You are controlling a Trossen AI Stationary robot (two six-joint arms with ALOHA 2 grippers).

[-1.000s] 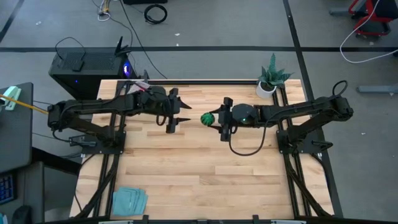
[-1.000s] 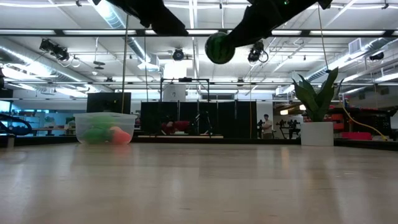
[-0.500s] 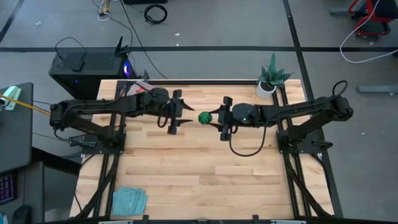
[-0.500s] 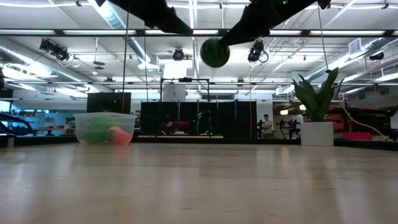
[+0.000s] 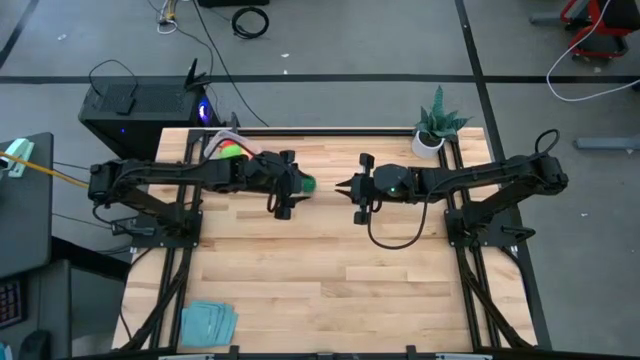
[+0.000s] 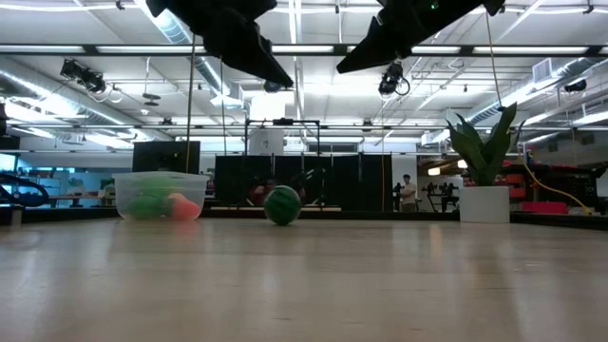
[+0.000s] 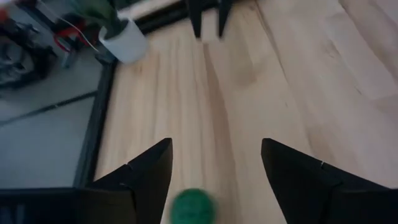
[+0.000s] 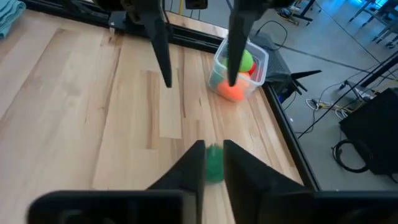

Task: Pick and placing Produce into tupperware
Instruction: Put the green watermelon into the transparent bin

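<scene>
From above, the left gripper has its fingers spread, the round dark green striped ball just at their tips; the right gripper points at it from near by, fingers drawn almost together on nothing. The clear tub sits behind the left fingers, beside that arm, holding bright green and red pieces. The table is pale wood in strips, on a black frame over grey floor. At table height, the ball rests on the wood below both grippers, left and right, which hang well above it; the rounded see-through tub stands off to the side, and a lit workshop lies beyond. Past the left wrist's wide-set dark fingers, the ball shows blurred between them. Past the right wrist's fingers, parted by only a slit, the ball shows just beyond, the tub farther on.
</scene>
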